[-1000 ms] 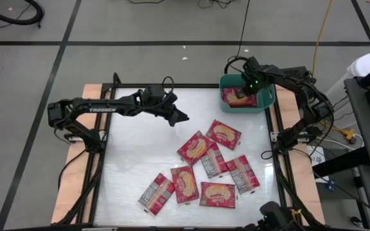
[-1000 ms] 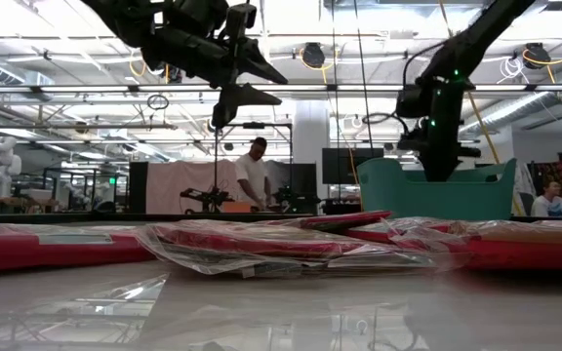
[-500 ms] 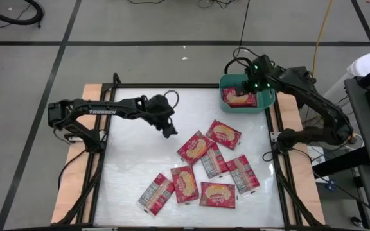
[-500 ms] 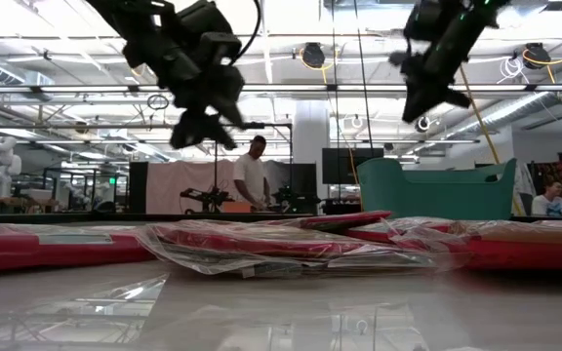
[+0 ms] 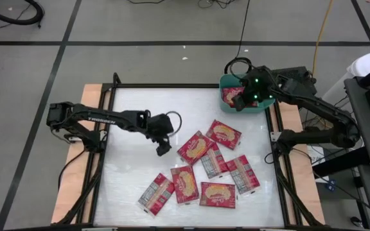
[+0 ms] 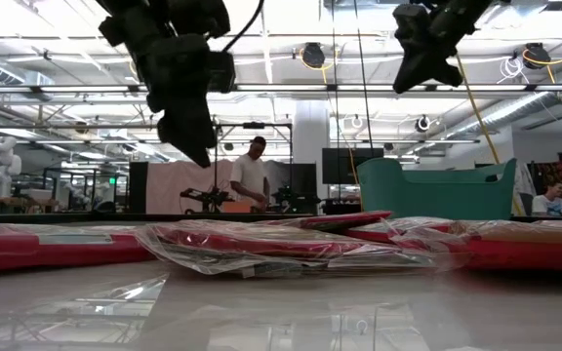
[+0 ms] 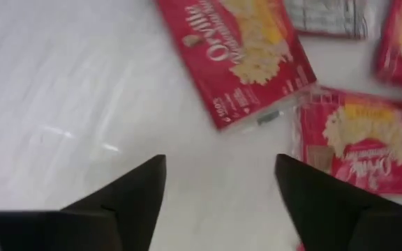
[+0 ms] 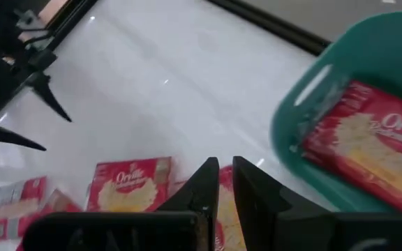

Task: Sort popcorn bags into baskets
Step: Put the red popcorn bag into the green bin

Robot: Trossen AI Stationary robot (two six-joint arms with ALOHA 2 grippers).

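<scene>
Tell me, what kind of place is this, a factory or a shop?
Most likely a robotics lab or workshop. In the low view a big open hall lies behind the table, with exposed ceiling beams, workbenches, a person standing at one, and a white humanoid figure. Cables trail over the bare floor around the table.

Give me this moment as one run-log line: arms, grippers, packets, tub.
left gripper: open, empty, above table beside red flat popcorn packets | right gripper: shut, empty, above teal plastic tub | tub: red packet inside
</scene>
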